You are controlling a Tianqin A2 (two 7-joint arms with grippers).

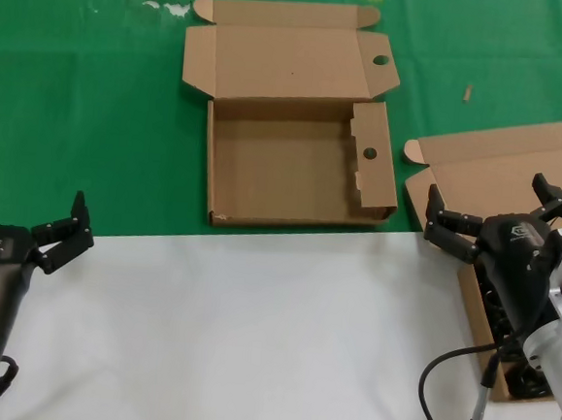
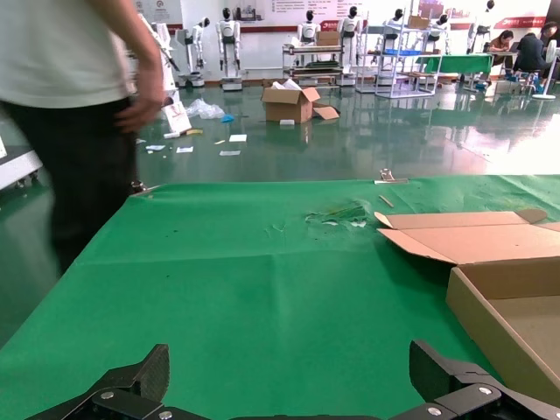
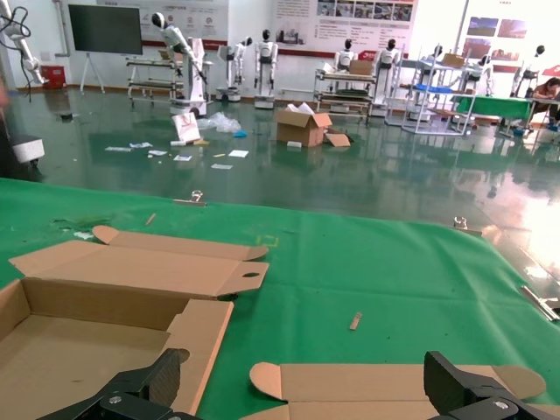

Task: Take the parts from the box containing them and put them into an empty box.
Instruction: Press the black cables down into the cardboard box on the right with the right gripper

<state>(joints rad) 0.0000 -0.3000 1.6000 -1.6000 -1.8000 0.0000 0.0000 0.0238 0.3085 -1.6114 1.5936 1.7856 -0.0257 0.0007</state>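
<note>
The right end effector [image 1: 495, 215], wide open and empty, hovers over the box of cords [image 1: 479, 167] at right; the left end effector [image 1: 63, 227] idles open at lower left.

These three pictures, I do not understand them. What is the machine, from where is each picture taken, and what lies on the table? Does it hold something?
It is a two-armed robot. The head view looks down from its head onto the table; the other two views come from cameras on its wrists, looking forward past the fingers.

The left gripper waits at the near left over the white surface, open and holding nothing. The right gripper hangs open over the box at the right, also holding nothing. Under that arm, black power cords lie in this box.

The middle box with round holes lies open on the green cloth and is empty. The cords are meant to go into it. The hall with a person shows only in the wrist views.
</note>
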